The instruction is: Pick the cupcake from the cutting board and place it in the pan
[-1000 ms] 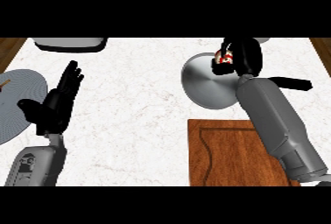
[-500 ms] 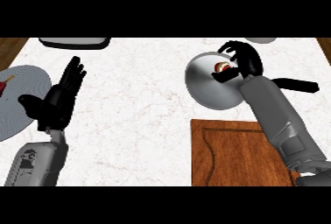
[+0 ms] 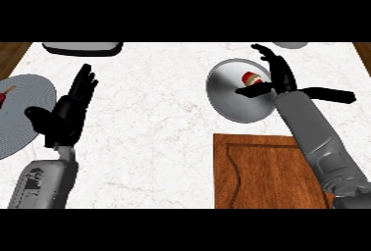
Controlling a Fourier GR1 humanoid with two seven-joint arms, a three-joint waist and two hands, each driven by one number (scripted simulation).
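While open, right hand (image 3: 278, 73), cupcake (image 3: 251, 78) in pan (image 3: 232, 103)

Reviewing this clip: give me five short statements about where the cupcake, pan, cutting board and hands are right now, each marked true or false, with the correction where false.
1. The cupcake lies in the pan. True.
2. The right hand is curled round the cupcake. False: its fingers are spread open beside the cupcake, not round it.
3. The cutting board bears the cupcake. False: no cupcake shows on its visible surface; the cupcake is in the pan.
4. The left hand is open, fingers up, at the view's left near a grey plate. True.
5. The pan sits on the cutting board. False: it sits on the white counter, beyond the board.
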